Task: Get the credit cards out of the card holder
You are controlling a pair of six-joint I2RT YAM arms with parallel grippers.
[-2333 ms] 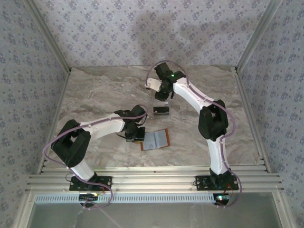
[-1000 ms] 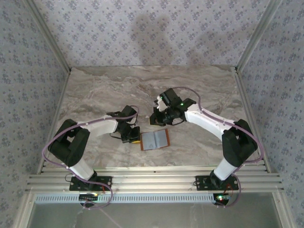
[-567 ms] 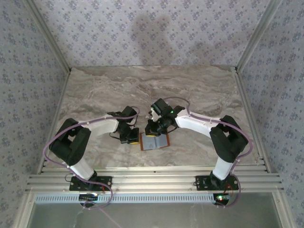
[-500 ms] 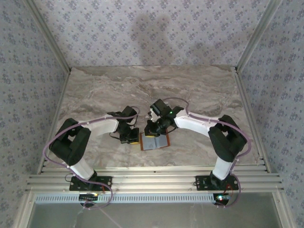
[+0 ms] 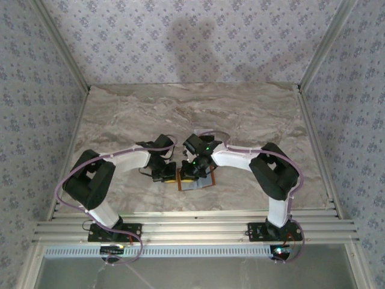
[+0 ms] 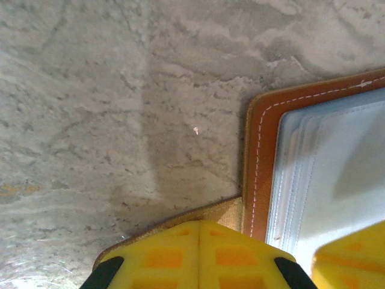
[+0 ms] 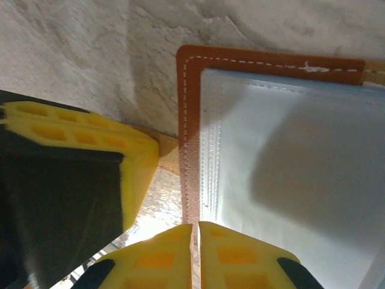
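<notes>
Hands both show yellow fingertips, the left's pressed flat together and the right's slightly apart, pinching nothing that we can see. The right hand (image 7: 196,232) hovers with its tips over the left border of the card holder (image 7: 191,108). The holder lies opened flat, grey-blue inside up, on the marbled surface (image 5: 120,120) near its front edge, between the two arms. The left hand (image 6: 199,232) sits just beside the holder's left edge, its tips over a tan flap that sticks out from that edge; whether they touch it we cannot tell. From above, the two hands are close side by side at the holder's left half. White stitching runs along the brown border, and a small white stitched mark on the far border is too small for us to read. Clear layered pocket edges line the inner panel; whether the credit cards sit in them we cannot tell.
</notes>
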